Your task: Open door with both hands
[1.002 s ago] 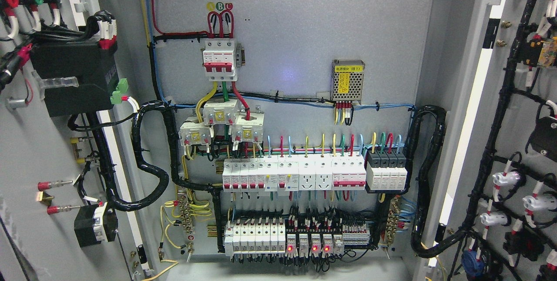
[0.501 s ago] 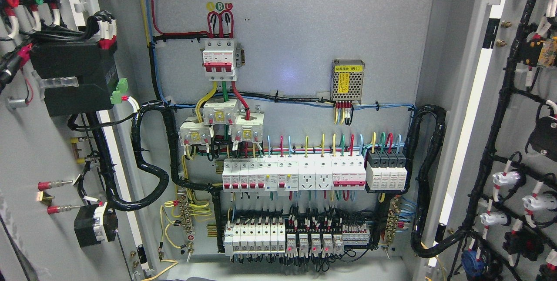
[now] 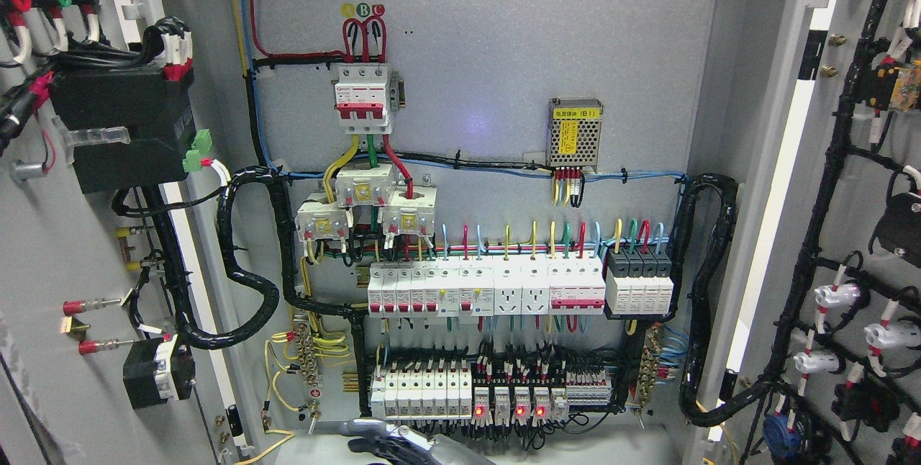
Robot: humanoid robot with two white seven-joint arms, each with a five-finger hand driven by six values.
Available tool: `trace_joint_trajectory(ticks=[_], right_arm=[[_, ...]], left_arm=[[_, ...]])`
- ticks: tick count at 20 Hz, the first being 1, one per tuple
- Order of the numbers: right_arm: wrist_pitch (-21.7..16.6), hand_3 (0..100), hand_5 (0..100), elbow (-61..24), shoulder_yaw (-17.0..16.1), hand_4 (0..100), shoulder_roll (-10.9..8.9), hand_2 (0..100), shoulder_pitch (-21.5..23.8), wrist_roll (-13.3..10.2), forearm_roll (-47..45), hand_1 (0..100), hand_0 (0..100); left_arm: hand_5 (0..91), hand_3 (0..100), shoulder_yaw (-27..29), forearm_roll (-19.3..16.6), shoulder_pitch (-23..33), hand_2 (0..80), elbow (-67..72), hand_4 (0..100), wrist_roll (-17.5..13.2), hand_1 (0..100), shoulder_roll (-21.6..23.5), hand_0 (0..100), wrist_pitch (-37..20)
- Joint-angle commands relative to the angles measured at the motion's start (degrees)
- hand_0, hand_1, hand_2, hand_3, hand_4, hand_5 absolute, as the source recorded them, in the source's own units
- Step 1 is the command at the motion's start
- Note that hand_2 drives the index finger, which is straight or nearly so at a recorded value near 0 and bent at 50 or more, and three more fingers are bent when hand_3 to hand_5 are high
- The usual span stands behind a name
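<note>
The electrical cabinet stands with both doors swung wide. The left door's [image 3: 50, 249] inner face fills the picture's left and carries a black box and wire bundles. The right door's [image 3: 813, 184] inner face fills the right and carries black cable looms and white connectors. A hand [image 3: 403, 445] with dark fingers and a silver-grey back pokes up at the bottom edge just left of the middle, below the lowest breaker row. It touches neither door. Its arm is hidden, so I cannot tell which side it belongs to.
The grey back panel [image 3: 489, 47] holds a red-and-white main breaker [image 3: 364, 99], a mesh power supply [image 3: 574, 132], rows of white breakers [image 3: 486, 291] and relays with red lights [image 3: 507, 402]. Thick black cable loops [image 3: 248, 263] hang at both inner sides.
A hand has come up into view at the bottom edge; one second ago none showed, and half a second ago only its tip did. The red relay lights were off half a second ago and are lit again.
</note>
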Motion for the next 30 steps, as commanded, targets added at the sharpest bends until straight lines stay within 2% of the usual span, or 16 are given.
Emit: trace_joint_trajectory(ticks=[1,4,6,10,15,23,26,30], right_arm=[[-0.91,0,0,-9.89,-6.99,0,-7.43,0,6.91,-3.82,-0.07,0,19],[-0.91,0,0,-11.91,-9.63,0,-9.45,0,9.19,-6.63,-0.07,0,19],[-0.91,0,0,-15.33,-11.47,0,-10.77,0,11.82,-6.9,-0.16,0,19],[-1.0,0,0,-18.95,-16.04,0,-11.56,0,15.52,-6.9,-0.16,0,19],[-3.89,0,0,-18.95,-19.38,0,-11.48,0,18.07,-6.99,-0.16,0,19],[-12.06,0,0,-18.95,-28.35,0,-11.57,0,24.04,-7.08,-0.16,0,19],[-14.09,0,0,-18.95,-29.93,0,-11.57,0,26.33,-6.99,-0.16,0,19],[-16.11,0,0,-18.95,-31.87,0,-11.65,0,29.23,-6.99,-0.16,0,19]], left_arm=[[0.0,0,-0.54,4.1,-0.81,0.0,-9.95,0,-0.05,0,1.31,0,-0.26],[0.0,0,-0.28,5.24,-1.77,0.0,-11.09,0,-0.05,0,1.4,0,-0.27],[0.0,0,-0.1,6.56,-3.0,0.0,-11.18,0,-0.05,0,1.57,0,-0.26],[0.0,0,0.25,6.83,-3.18,0.0,-12.77,0,-0.05,0,2.36,0,-1.75],[0.0,0,2.09,6.74,-3.1,0.0,-12.77,0,-0.05,0,2.36,0,-6.23],[0.0,0,3.5,6.83,-3.89,0.0,-13.03,0,-0.05,0,0.96,0,-6.51],[0.0,0,3.42,6.83,-4.93,0.0,-14.08,0,-0.05,0,0.96,0,-7.03],[0.0,0,3.42,6.74,-7.05,0.0,-14.79,0,0.04,0,0.87,0,-10.45]])
